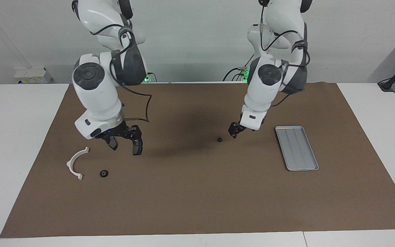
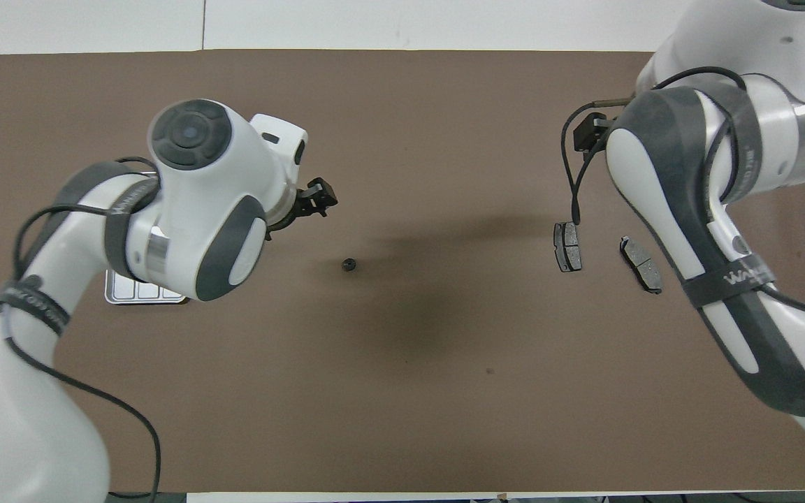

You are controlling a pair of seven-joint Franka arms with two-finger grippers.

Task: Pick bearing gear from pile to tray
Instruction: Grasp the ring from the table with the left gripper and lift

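Note:
A small black ring lies alone on the brown mat's middle and also shows in the overhead view. My left gripper is open, well above the mat just beside that ring, apart from it; it also shows in the overhead view. The silver tray lies toward the left arm's end, empty. My right gripper is open over the pile: a white half-ring bracket and a second black ring. Two dark brake-pad plates show only from overhead.
The brown mat covers most of the white table. In the overhead view the left arm covers most of the tray, and the right arm hides its own gripper, the bracket and the second ring.

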